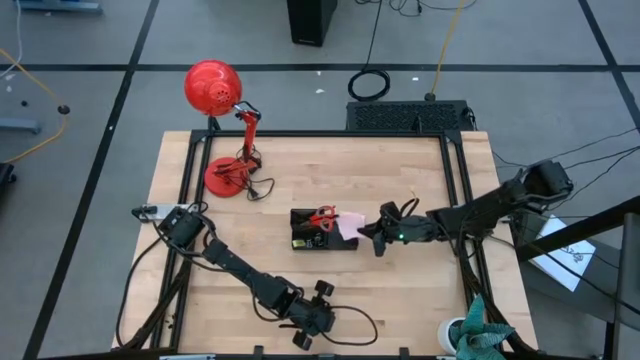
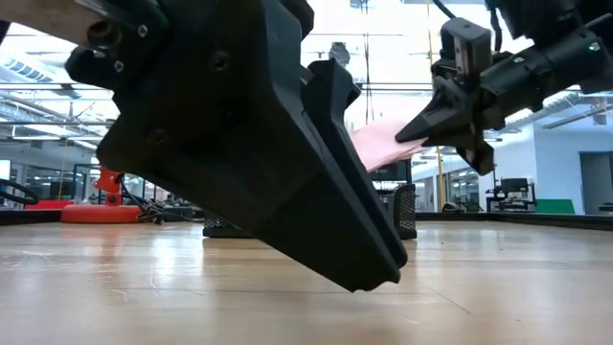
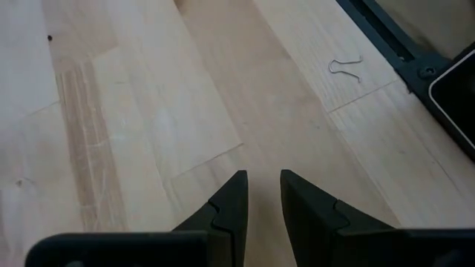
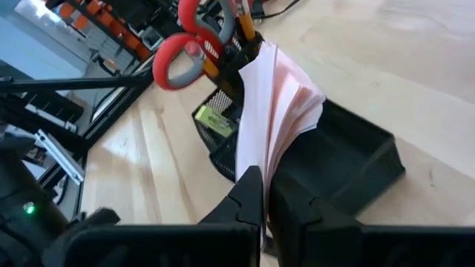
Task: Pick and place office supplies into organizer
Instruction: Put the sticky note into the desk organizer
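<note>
The black organizer [image 1: 305, 238] stands mid-table with red-handled scissors [image 4: 185, 52] and orange pencils [image 4: 245, 26] upright in its mesh cup, and a yellow-green piece [image 4: 215, 119] inside. My right gripper [image 1: 372, 235] hovers at the organizer's right end, shut on the pale pink sticky-note pad [image 1: 347, 226]. In the low view the pad [image 2: 383, 144] hangs above the organizer [image 2: 404, 213]. My left gripper [image 1: 318, 322] waits near the table's front edge, open, its fingers [image 3: 230, 208] just above bare wood with nothing between them. My right gripper pinches the sticky-note pad's near edge [image 4: 261, 165] between its two fingers, taking several sheets. The fingers [image 4: 249, 194] come from the table's right side, slanting slightly down. The pad stands on edge, clear of the table, its free sheets [image 4: 297, 96] fanned out over the organizer's open compartment [image 4: 349, 148].
A red desk lamp [image 1: 212, 88] with its round base [image 1: 228, 178] stands at the back left. A small bent wire [image 3: 345, 68] lies on the wood ahead of my left gripper, near the table's black frame [image 3: 386, 37]. Bare wood lies left of and in front of the organizer.
</note>
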`<action>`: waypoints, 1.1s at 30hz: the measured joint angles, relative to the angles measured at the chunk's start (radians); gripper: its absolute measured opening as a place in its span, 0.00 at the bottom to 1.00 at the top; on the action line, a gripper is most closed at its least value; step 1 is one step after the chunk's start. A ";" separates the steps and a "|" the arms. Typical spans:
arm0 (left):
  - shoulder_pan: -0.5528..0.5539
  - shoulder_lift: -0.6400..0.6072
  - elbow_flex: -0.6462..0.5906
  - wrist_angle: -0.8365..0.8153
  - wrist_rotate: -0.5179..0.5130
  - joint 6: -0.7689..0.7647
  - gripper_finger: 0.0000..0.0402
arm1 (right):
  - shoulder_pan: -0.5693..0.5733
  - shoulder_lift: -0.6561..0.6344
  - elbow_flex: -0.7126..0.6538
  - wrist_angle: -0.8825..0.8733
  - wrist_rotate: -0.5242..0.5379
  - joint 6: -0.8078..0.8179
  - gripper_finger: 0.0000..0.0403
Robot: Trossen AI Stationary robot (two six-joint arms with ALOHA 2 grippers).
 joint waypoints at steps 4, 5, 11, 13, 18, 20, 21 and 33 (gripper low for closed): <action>0.000 0.000 0.000 0.000 0.000 0.009 0.22 | -0.005 0.040 0.038 -0.004 -0.004 -0.024 0.01; 0.001 0.000 0.000 0.000 0.000 0.010 0.22 | -0.005 0.050 0.053 -0.008 -0.005 -0.032 0.01; 0.005 0.000 0.000 0.001 0.000 0.005 0.22 | -0.010 0.118 0.124 -0.038 -0.054 -0.045 0.01; 0.005 0.000 0.000 0.001 0.000 0.004 0.22 | -0.012 0.130 0.127 -0.060 -0.055 -0.021 0.01; 0.005 0.000 -0.001 0.005 -0.001 0.001 0.22 | -0.033 0.157 0.129 -0.092 -0.078 0.021 0.01; 0.005 0.000 -0.001 0.004 0.000 0.001 0.22 | -0.042 0.158 0.129 -0.092 -0.080 0.027 0.01; 0.005 0.000 0.000 0.003 -0.001 0.001 0.22 | -0.047 0.158 0.129 -0.091 -0.080 0.027 0.01; 0.005 0.000 -0.001 0.003 -0.001 0.006 0.22 | -0.088 0.158 0.129 -0.107 -0.131 0.060 0.01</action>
